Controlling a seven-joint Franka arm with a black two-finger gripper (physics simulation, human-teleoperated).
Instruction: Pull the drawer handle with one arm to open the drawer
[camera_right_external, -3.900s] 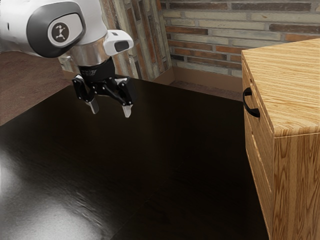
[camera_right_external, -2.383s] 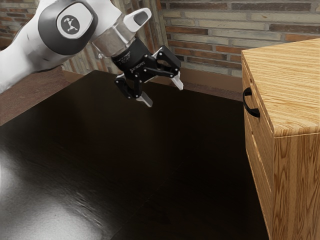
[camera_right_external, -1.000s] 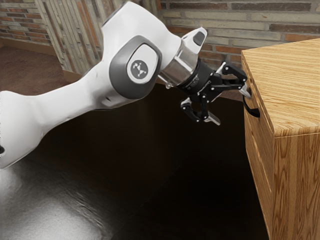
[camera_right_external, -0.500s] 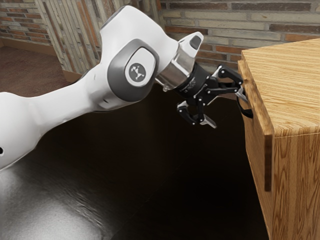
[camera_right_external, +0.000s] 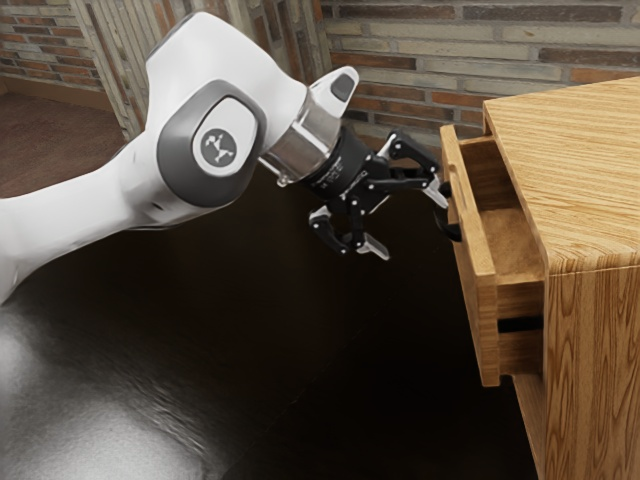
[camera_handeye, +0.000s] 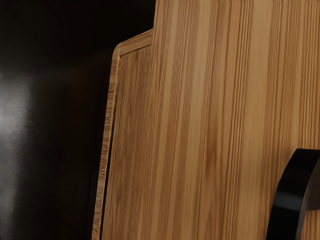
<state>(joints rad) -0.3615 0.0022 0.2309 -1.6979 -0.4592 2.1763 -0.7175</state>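
A light wooden cabinet (camera_right_external: 585, 170) stands at the exterior view's right. Its top drawer (camera_right_external: 472, 262) is pulled partway out toward the exterior view's left, and its hollow inside shows. A black handle (camera_right_external: 453, 229) sits on the drawer front. My gripper (camera_right_external: 408, 222) is open, with its fingers spread wide. The upper fingertip (camera_right_external: 438, 196) is at the handle, and the lower one hangs free over the table. In the wrist view the drawer front (camera_handeye: 200, 125) is close ahead, with the curved black handle (camera_handeye: 292, 200) beside it.
The cabinet rests on a dark glossy table (camera_right_external: 230, 380) that stretches toward the exterior view's left. A brick wall (camera_right_external: 450, 60) runs behind. My white arm (camera_right_external: 150, 190) reaches in from the exterior view's left.
My arm swung from the table's left side over to the cabinet and reached the handle. The drawer has since slid out toward the exterior view's left, further than half a second ago.
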